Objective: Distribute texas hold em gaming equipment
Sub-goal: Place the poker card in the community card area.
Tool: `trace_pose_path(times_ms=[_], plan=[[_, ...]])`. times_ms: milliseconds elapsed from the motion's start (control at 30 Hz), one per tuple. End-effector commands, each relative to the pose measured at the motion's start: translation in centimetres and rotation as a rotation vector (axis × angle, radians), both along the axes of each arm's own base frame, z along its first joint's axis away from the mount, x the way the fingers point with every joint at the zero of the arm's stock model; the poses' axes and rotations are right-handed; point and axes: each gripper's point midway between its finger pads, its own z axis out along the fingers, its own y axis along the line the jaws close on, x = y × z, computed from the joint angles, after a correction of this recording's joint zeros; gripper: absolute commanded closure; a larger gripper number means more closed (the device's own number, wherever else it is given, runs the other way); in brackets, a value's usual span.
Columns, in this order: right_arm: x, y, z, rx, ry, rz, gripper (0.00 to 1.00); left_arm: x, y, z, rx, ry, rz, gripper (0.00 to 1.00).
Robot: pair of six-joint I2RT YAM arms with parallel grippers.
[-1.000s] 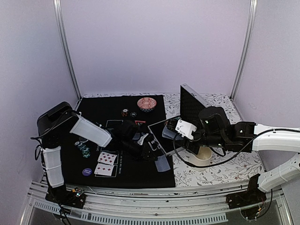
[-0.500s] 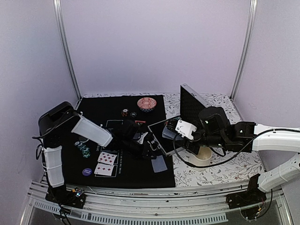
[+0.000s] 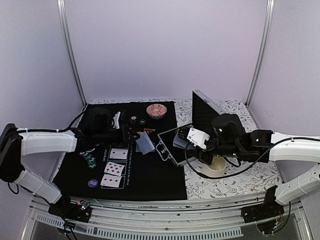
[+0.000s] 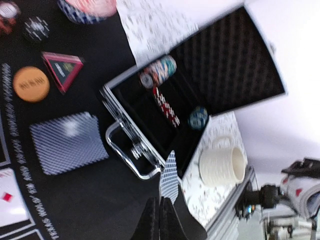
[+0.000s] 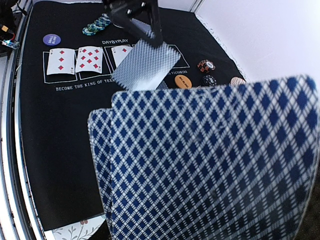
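Observation:
My left gripper (image 3: 134, 135) is shut on one grey-blue-backed card (image 3: 145, 144) and holds it edge-up above the black mat; the wrist view shows the fingertips (image 4: 161, 220) pinching that card (image 4: 169, 177). Another card (image 4: 67, 142) lies face down on the mat beneath. My right gripper (image 3: 187, 137) holds a fanned deck (image 5: 210, 160) over the open case; the deck hides its fingers. Three face-up diamond cards (image 3: 113, 168) lie at the mat's front left. An orange disc (image 4: 31, 84), a red triangle (image 4: 62, 69), a purple disc (image 3: 92, 183) and a chip stack (image 3: 89, 159) sit on the mat.
The open metal case (image 3: 172, 142) with its raised lid (image 3: 205, 112) stands at the mat's right edge, more chips (image 4: 165, 67) inside. A white cup (image 3: 217, 164) stands beside it under my right arm. A red patterned bowl (image 3: 156, 110) sits at the back.
My left gripper has carried its card from the mat's front right corner back and left to the middle. The left arm now lies low, stretched from the left. The right arm has not moved.

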Motion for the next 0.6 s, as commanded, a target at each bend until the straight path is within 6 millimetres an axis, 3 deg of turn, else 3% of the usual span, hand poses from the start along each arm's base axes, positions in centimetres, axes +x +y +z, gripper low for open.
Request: trace_pose_path(times_ms=[0, 133, 200, 433, 567], plan=[[-0.2, 0.4, 0.8, 0.029, -0.008, 0.013, 0.59, 3.9, 7.2, 1.6, 0.008, -0.08, 0.317, 1.0], [-0.2, 0.5, 0.9, 0.035, -0.009, 0.017, 0.59, 6.5, 14.2, -0.3, -0.033, -0.051, 0.579, 1.0], [-0.2, 0.6, 0.9, 0.034, -0.008, 0.017, 0.59, 7.2, 16.1, -1.8, -0.041, -0.029, 0.646, 1.0], [-0.2, 0.5, 0.8, 0.029, -0.006, 0.015, 0.59, 9.2, 18.5, -4.9, -0.069, 0.005, 0.77, 1.0], [-0.2, 0.5, 0.7, 0.029, 0.0, 0.013, 0.59, 9.8, 18.6, -6.7, -0.074, 0.032, 0.798, 1.0]])
